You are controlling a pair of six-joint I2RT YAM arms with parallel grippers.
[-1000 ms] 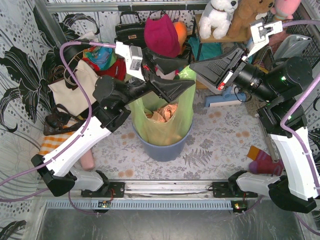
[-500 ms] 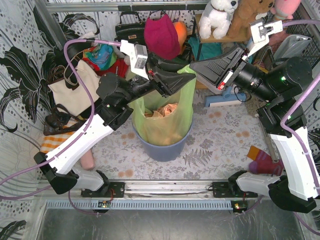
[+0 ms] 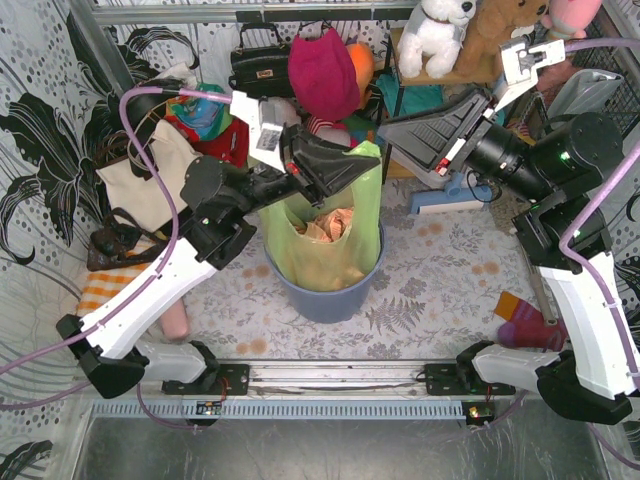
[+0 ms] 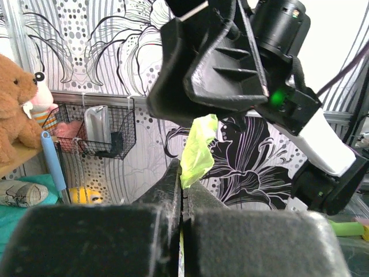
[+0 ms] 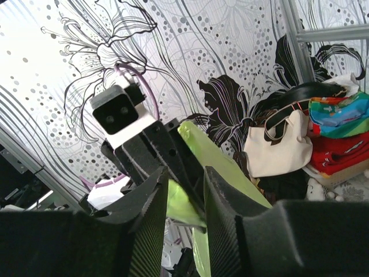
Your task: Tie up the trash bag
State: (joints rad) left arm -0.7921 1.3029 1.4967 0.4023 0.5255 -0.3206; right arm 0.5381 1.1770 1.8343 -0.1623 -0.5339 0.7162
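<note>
The lime-green trash bag (image 3: 325, 240) stands in a round blue-grey bin (image 3: 330, 292), with brownish waste showing through its open mouth. My left gripper (image 3: 345, 165) is shut on the bag's raised top right flap (image 3: 367, 158). In the left wrist view a tuft of that green plastic (image 4: 199, 151) sticks out above the closed left gripper (image 4: 183, 180). My right gripper (image 3: 388, 128) hovers just right of the flap with its jaws apart. In the right wrist view the right gripper (image 5: 185, 176) stands open, and the green bag (image 5: 222, 164) and the left arm's black fingers (image 5: 167, 153) show beyond the gap.
A cream tote bag (image 3: 150, 180) hangs at the left wall. A black handbag (image 3: 260, 65), a red hat (image 3: 322, 70) and plush toys (image 3: 440, 35) crowd the back. A sock (image 3: 525, 322) lies at the right. A wire basket (image 4: 95, 133) hangs on the wall.
The left gripper has shut on the bag's top flap and drawn it slightly left. The right gripper, shut on that flap before, has opened and let it go.
</note>
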